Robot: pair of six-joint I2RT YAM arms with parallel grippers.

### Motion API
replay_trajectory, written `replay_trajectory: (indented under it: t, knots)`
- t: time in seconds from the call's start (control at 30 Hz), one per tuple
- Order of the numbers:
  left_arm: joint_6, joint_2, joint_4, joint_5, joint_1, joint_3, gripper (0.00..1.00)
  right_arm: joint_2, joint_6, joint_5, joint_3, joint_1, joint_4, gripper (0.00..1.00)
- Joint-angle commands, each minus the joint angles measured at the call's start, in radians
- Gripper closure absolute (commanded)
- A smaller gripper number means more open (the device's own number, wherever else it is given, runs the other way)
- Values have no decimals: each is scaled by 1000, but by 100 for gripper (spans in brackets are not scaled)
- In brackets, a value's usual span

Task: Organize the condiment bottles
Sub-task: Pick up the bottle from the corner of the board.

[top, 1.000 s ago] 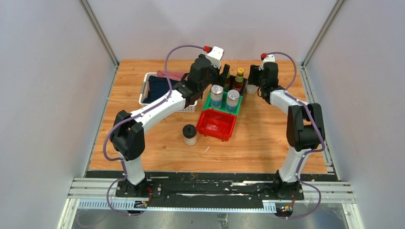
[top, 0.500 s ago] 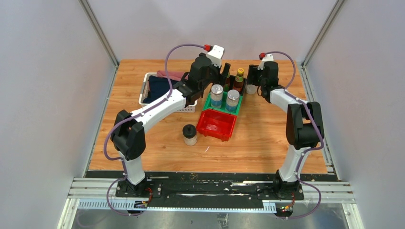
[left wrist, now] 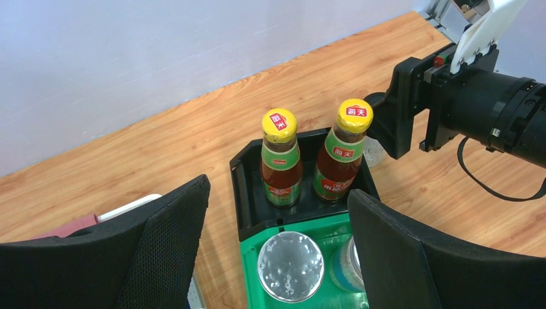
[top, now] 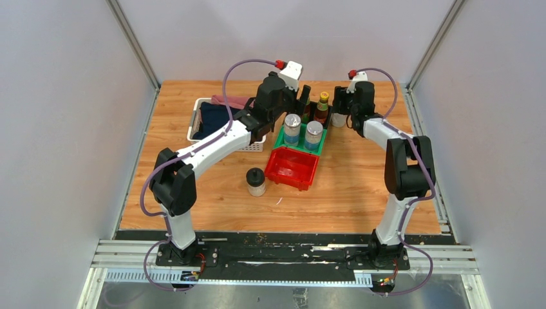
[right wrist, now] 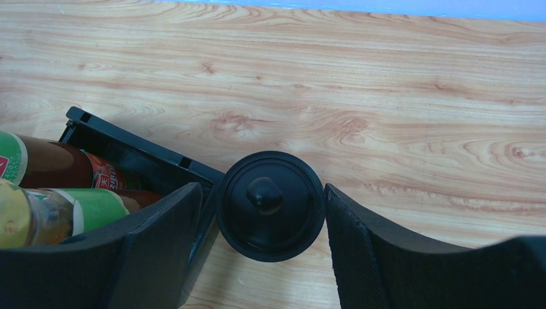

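Even, bright overhead light, soft shadows; near pincer fingers [left wrist: 161, 248] slightly blurred

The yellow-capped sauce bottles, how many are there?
2. Both stand upright side by side in the black bin at the far end of the row: the left sauce bottle and the right sauce bottle. None seems hidden elsewhere.

Three bins [top: 299, 138] run 6 to 12; sauces [top: 321, 107] farthest, shakers [top: 302, 130] mid; jar [top: 255, 181] at 9.
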Motion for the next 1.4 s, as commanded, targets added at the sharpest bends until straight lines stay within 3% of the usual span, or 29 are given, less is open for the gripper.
replay_trajectory:
  t: [0.0,1.37]
  knots:
    - [-8,22,27,-3,-8,24,14,36,-5,-13,30,-15,-19,27]
    - [-23,22,36,9,-8,-1,15,36,-13,12,18,-27,-30,27]
